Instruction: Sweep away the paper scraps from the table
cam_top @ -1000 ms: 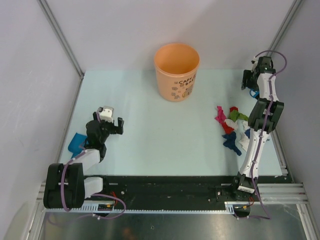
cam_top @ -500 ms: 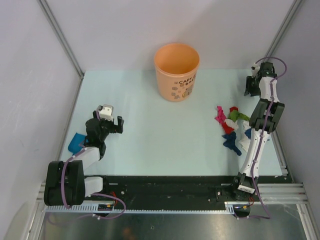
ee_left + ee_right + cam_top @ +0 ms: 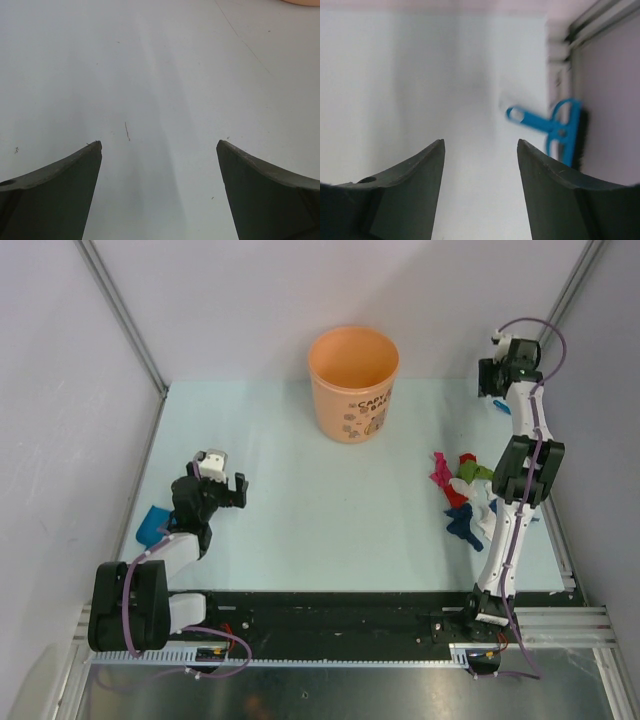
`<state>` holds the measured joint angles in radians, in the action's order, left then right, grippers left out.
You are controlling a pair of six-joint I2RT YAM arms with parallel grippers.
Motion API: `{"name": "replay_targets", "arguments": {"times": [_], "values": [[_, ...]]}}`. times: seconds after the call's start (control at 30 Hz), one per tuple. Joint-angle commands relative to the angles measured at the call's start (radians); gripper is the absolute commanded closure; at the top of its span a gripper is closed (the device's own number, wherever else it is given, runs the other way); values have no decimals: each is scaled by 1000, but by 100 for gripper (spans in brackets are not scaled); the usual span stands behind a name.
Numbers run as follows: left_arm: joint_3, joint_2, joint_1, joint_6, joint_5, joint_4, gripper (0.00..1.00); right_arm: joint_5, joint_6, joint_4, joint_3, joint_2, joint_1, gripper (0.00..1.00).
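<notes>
- Crumpled coloured paper scraps [image 3: 462,490] lie heaped at the 3 o'clock side of the wide pale mint-green table [image 3: 300,530].
- The right gripper [image 3: 480,150], fingers parted and empty, hangs at 2 o'clock above bare tabletop, with a small blue plastic brush [image 3: 540,122] lying at its 3 o'clock.
- The left gripper [image 3: 159,150], likewise spread on nothing, hovers at 9 o'clock.
- A tall orange plastic bucket [image 3: 353,380] stands at 12 o'clock.

The scraps [image 3: 462,490] are magenta, red, green, white and dark blue on the pale mint table [image 3: 300,530]. The bucket [image 3: 353,383] is orange with dark lettering. Right of the black right gripper [image 3: 480,142], the brush [image 3: 555,127] is bright blue with black bristles. Behind the black left gripper [image 3: 230,490], the dustpan [image 3: 152,525] is blue.
</notes>
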<state>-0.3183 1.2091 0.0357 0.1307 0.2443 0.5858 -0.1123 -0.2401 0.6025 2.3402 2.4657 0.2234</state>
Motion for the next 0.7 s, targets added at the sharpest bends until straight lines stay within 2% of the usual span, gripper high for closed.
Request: {"name": "replay_targets", "arguments": {"times": [0.0, 0.07, 0.13, 0.23, 0.4, 0.67], "values": [[-36, 0, 7, -3, 35, 3, 0, 183, -175, -243, 1, -56, -22, 33], [-45, 6, 7, -2, 36, -1, 0, 212, -311, -260, -1, -12, -51, 22], [-53, 17, 7, -2, 36, -12, 0, 278, -379, -305, -10, 7, -74, 12], [-74, 33, 6, 1, 43, -27, 0, 333, -435, -398, -42, 30, -99, 9], [-100, 63, 7, 1, 39, -55, 0, 502, -608, -584, -77, 93, -131, 10], [-139, 93, 7, 15, 23, -109, 0, 530, -679, -592, -133, 156, -105, 13]]}}
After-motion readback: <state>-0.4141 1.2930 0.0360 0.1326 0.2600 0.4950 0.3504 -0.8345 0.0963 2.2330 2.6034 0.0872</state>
